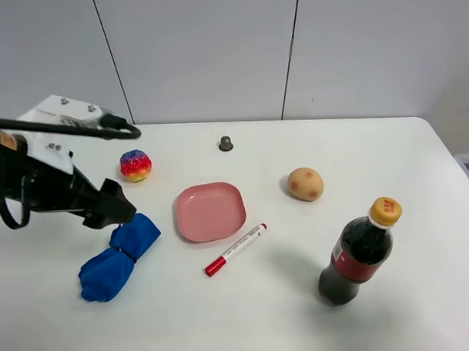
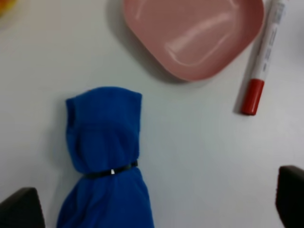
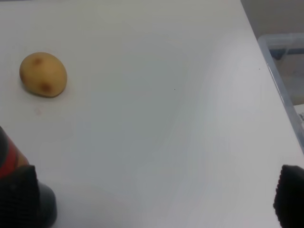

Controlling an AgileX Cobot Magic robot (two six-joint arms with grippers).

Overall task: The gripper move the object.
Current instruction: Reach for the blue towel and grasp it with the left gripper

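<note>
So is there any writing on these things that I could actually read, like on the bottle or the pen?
No text is legible in any view.
Red label on the bottle: white print, too small and blurred to read.
Orange cap: a darker mark, not legible.
Marker barrel: faint grey print, too blurred to read.
The other things show no writing.

The white tabletop (image 1: 372,155) carries a blue cloth bundle (image 1: 118,256), a pink square plastic plate (image 1: 210,212), a red-capped white marker (image 1: 235,249), a rainbow ball (image 1: 135,165), a grey cap (image 1: 226,143), a potato (image 1: 306,184) and an upright cola bottle (image 1: 359,254).
</note>
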